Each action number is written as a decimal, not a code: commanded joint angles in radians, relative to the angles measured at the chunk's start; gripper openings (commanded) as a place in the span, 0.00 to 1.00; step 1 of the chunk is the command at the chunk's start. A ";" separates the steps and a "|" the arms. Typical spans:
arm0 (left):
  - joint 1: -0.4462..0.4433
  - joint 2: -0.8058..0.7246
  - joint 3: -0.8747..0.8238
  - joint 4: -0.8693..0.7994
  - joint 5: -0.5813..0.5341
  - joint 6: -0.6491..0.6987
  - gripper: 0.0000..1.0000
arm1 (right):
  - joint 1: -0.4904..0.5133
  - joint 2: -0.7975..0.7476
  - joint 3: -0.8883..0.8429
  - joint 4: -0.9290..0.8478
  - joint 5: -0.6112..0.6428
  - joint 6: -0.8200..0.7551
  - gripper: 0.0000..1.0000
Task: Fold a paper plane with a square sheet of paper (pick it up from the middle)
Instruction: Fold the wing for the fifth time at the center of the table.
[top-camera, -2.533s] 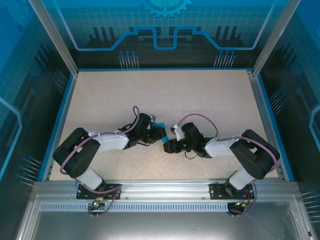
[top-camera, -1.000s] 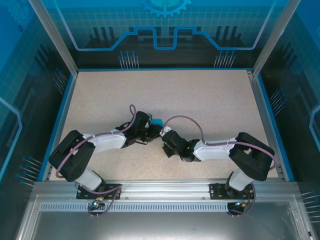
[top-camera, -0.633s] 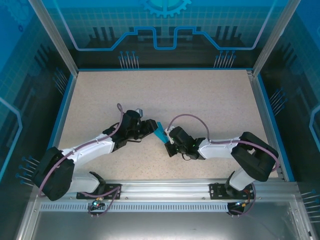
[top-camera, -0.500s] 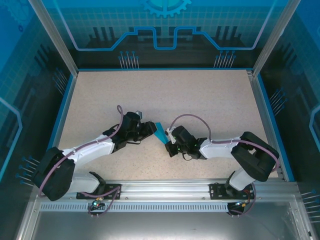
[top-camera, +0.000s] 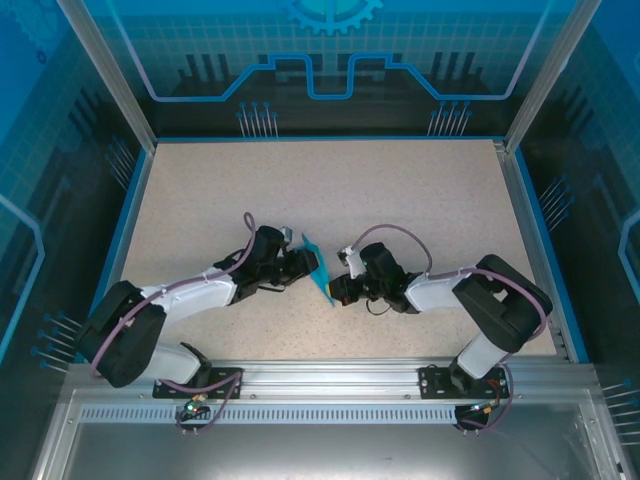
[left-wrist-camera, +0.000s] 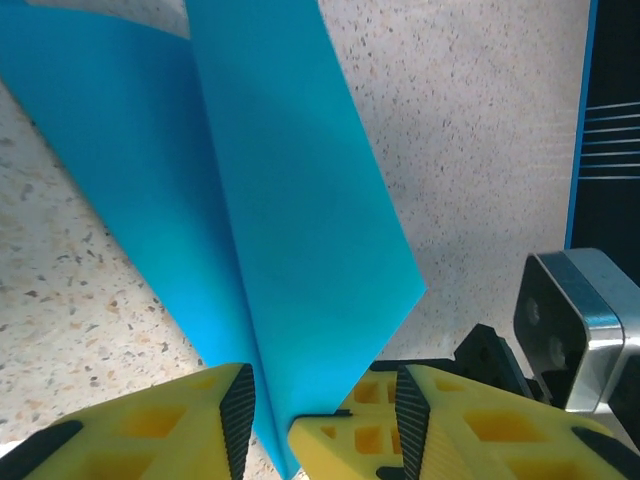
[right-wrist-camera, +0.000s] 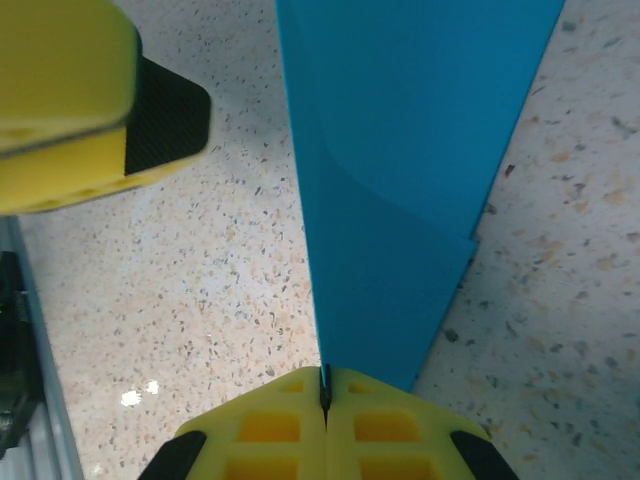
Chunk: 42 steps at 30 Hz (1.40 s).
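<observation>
The square sheet of paper (top-camera: 317, 266) is teal-blue and folded into a narrow creased shape. It stands on edge just above the table between the two arms. My right gripper (right-wrist-camera: 323, 388) is shut on its lower edge, the yellow fingertips pressed together over the paper (right-wrist-camera: 400, 180). In the top view the right gripper (top-camera: 333, 285) reaches in from the right. My left gripper (left-wrist-camera: 320, 415) is open, its black pads on either side of the paper (left-wrist-camera: 290, 230) and of the right gripper's yellow tip. From above, the left gripper (top-camera: 305, 268) meets the paper from the left.
The speckled beige table (top-camera: 350, 190) has a blue rim (top-camera: 128, 215) and an aluminium frame (top-camera: 330, 375) along the near edge. Blue patterned walls enclose the cell. Purple cables loop over both wrists.
The left arm has risen a little and its gripper has opened wider, straddling the paper. The right gripper has shut on the paper, which has turned to stand more on edge.
</observation>
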 joint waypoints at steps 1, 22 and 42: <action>0.005 0.030 -0.018 0.081 0.069 0.013 0.44 | -0.031 0.056 0.010 0.093 -0.139 0.061 0.02; 0.005 0.146 0.015 0.197 0.098 0.018 0.45 | -0.120 0.235 0.102 0.102 -0.384 0.157 0.03; 0.013 0.246 0.042 0.187 0.047 0.052 0.42 | -0.124 0.222 0.134 -0.055 -0.322 0.120 0.13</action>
